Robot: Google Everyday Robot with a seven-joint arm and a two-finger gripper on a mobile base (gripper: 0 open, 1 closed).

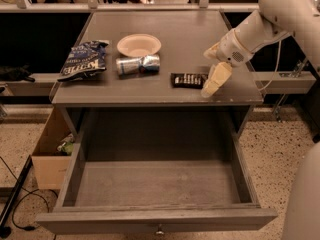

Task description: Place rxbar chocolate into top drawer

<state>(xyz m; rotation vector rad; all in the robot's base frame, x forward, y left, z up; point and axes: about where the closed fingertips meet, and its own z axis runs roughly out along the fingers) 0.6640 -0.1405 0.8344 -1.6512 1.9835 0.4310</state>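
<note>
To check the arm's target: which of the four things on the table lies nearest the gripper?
The dark bar, right beside the gripper near the table's front edge; the can, bowl and chip bag lie farther away.

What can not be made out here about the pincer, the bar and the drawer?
- pincer, at the front right of the table beside the rxbar chocolate: contact with the bar is hidden by its own body.
- Bar's white lettering: too small to read.
- top drawer: back in shadow under the table.
- cardboard box: contents mostly hidden by the drawer's side.
</note>
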